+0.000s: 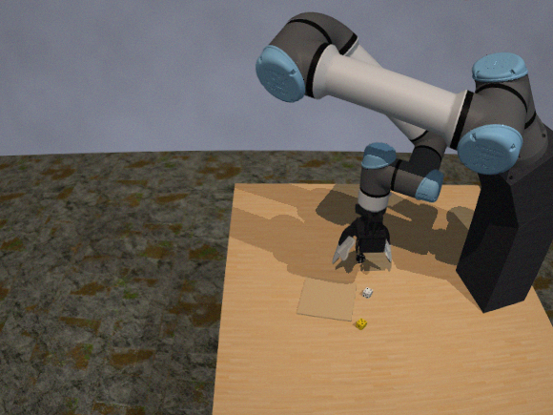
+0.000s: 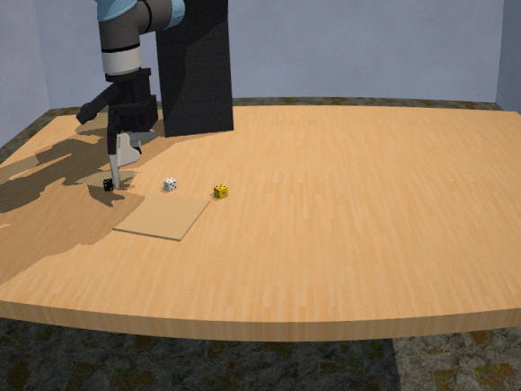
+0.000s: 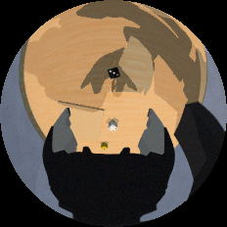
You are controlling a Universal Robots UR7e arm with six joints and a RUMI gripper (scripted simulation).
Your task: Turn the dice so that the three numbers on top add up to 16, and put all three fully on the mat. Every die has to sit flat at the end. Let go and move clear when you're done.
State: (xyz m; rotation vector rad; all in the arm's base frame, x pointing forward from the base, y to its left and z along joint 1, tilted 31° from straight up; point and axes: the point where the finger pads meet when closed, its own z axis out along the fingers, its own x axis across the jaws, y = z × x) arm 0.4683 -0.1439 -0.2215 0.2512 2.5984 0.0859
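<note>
The black die [image 1: 360,258] [image 2: 108,184] [image 3: 113,72] sits off the mat [image 1: 327,300] [image 2: 162,217] [image 3: 85,124], toward one o'clock from it in the top view. The white die [image 1: 367,292] [image 2: 170,184] [image 3: 113,125] lies beside the mat at three o'clock, the yellow die [image 1: 361,323] [image 2: 220,191] [image 3: 104,146] near its four o'clock corner. Above the counter [image 1: 381,363] [image 2: 314,226] [image 3: 49,73], the end effector [image 1: 362,254] [image 2: 130,163] [image 3: 109,108] has its fingers wide apart, holding nothing. Descending misaligned could knock the black die away; a skewed grip could turn it unevenly, and release across the mat's edge could leave it tilted.
</note>
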